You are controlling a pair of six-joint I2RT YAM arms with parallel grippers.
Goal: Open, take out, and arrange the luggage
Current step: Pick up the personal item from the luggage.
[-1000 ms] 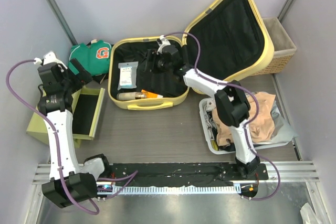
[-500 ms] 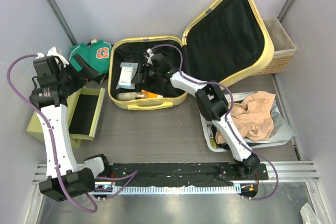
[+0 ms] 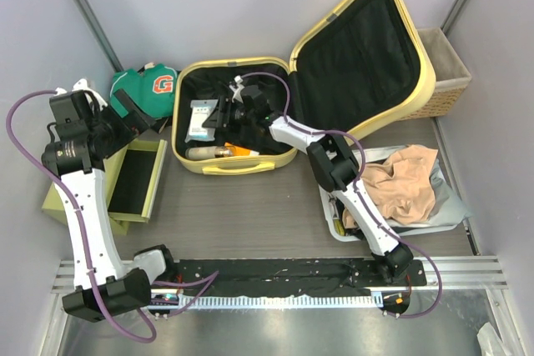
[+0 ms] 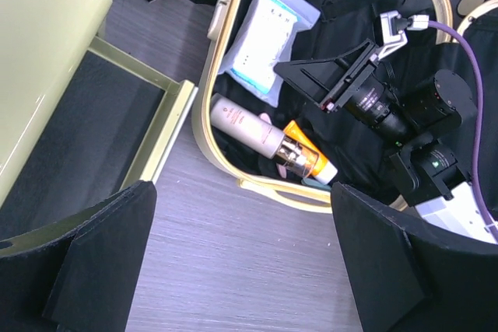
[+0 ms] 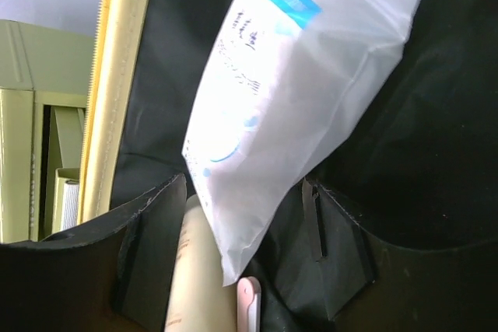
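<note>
The luggage (image 3: 234, 164) lies open at the back of the table, its black-lined lid (image 3: 363, 47) propped up to the right. In its base lie a white pouch (image 3: 203, 118), a cream bottle (image 3: 204, 152) and an orange-capped tube (image 3: 242, 151). My right gripper (image 3: 219, 116) reaches into the base from the right. In the right wrist view it (image 5: 245, 192) stands open, with the pouch's (image 5: 288, 91) lower end between the fingers and the bottle (image 5: 202, 285) under it. My left gripper (image 3: 140, 114) hovers open left of the luggage; its (image 4: 249, 270) fingers frame bare table before the luggage's front rim (image 4: 272, 188).
A yellow-green box (image 3: 67, 198) with its drawer (image 3: 133, 181) pulled out sits at the left. A green garment (image 3: 150, 85) lies behind it. A wicker basket (image 3: 446, 72) stands behind the lid. A tray (image 3: 334, 223) with beige cloth (image 3: 400, 185) is at the right.
My right gripper has moved left inside the luggage, from the middle of the base over to the white pouch. My left arm has turned slightly.
</note>
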